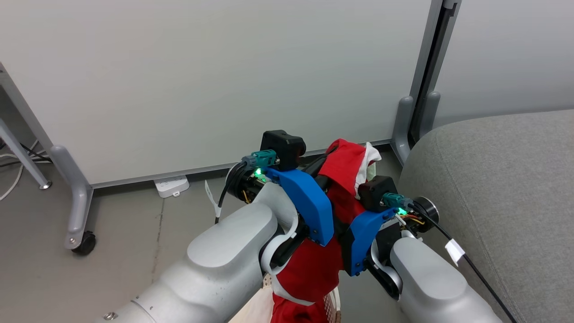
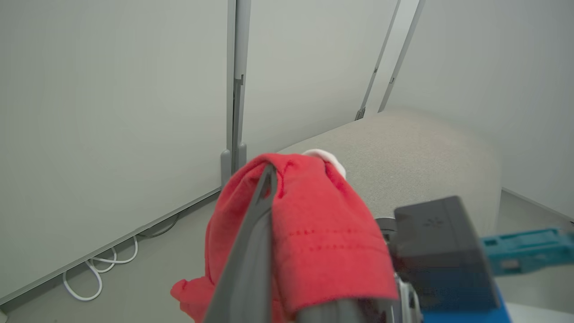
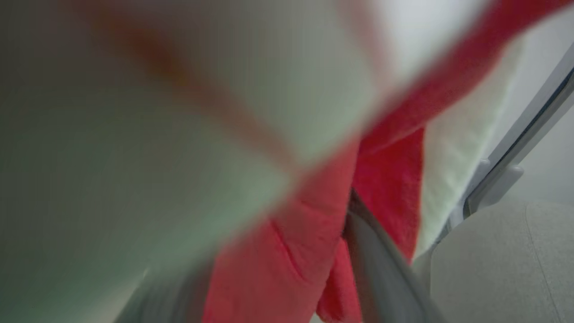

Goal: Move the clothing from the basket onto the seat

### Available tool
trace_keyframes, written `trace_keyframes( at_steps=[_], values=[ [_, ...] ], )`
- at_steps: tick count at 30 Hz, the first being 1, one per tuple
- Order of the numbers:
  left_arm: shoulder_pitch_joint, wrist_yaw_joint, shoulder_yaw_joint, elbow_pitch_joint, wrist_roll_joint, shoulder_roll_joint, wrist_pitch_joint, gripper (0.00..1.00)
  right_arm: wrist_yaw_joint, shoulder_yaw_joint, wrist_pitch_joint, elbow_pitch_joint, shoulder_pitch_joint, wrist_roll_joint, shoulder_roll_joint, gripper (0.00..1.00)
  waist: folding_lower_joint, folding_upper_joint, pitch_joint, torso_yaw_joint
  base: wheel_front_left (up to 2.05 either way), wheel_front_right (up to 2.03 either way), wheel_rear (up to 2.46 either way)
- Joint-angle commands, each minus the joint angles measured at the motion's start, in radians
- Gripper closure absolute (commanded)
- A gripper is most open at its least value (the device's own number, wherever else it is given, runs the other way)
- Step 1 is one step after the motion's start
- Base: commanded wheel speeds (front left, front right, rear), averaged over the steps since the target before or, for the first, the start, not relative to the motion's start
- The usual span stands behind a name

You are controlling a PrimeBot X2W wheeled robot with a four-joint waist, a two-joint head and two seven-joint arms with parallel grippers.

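Pale partition panels on castored feet are closing off the back of a grey floor, and the seat is bulging in at the right of the head view. At centre frame the left gripper is pinching shut on the clothing. One dark finger is showing against red cloth in the left wrist view, while the other is lying buried under the fold. Just to its right, the right gripper is standing wide, reaching up into the same red-and-white garment, which is draping over its fingers rather than being squeezed. From that high bunch the cloth is hanging down the middle of the frame, long axis running top to bottom. Its lower end is trailing past the bottom edge beside a scrap of perforated basket. Rightward of the lifted garment the seat is lying close beside the right arm, so the carry is likely calling for a sideways swing that way, with the hanging tail needing to clear the cushion's rounded edge.
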Motion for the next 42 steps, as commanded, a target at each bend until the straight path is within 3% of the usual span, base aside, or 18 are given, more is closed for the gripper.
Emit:
trace_keyframes(
  at_steps=[1,2,36,37,38,39,42],
  values=[
    [-0.012,0.003,-0.009,-0.002,-0.006,0.002,-0.009,1.00,0.000,0.011,-0.013,0.015,-0.022,0.015,-0.002,0.75,-0.0001,0.0000,0.000,0.002,0.00,0.00,0.00],
    [-0.014,0.003,-0.013,0.000,-0.012,0.002,-0.012,1.00,0.000,0.018,-0.022,0.024,-0.028,0.022,-0.002,1.00,-0.0001,0.0000,0.000,0.004,0.00,0.00,0.00],
    [-0.054,0.007,-0.088,0.081,-0.107,0.002,-0.075,1.00,0.000,0.140,-0.130,0.131,-0.070,0.125,-0.002,1.00,-0.0001,0.0000,0.000,-0.011,0.00,0.00,0.00],
    [-0.058,0.007,-0.088,0.082,-0.104,0.002,-0.083,0.82,0.000,0.140,-0.132,0.133,-0.070,0.126,-0.002,1.00,-0.0001,0.0000,0.000,-0.011,0.00,0.00,0.00],
    [-0.060,0.009,-0.089,0.083,-0.099,0.002,-0.092,0.25,0.000,0.141,-0.133,0.135,-0.069,0.128,-0.002,1.00,-0.0001,0.0000,0.000,-0.011,0.00,0.00,0.00],
    [-0.060,0.009,-0.092,0.086,-0.098,0.002,-0.096,0.00,0.000,0.143,-0.133,0.136,-0.068,0.129,-0.002,1.00,-0.0001,0.0000,0.001,-0.010,0.00,0.00,0.00],
    [-0.063,0.006,-0.098,0.094,-0.100,0.002,-0.104,0.00,0.000,0.147,-0.137,0.136,-0.069,0.135,-0.002,1.00,-0.0001,0.0000,0.001,-0.011,0.00,0.00,0.00]
  ],
)
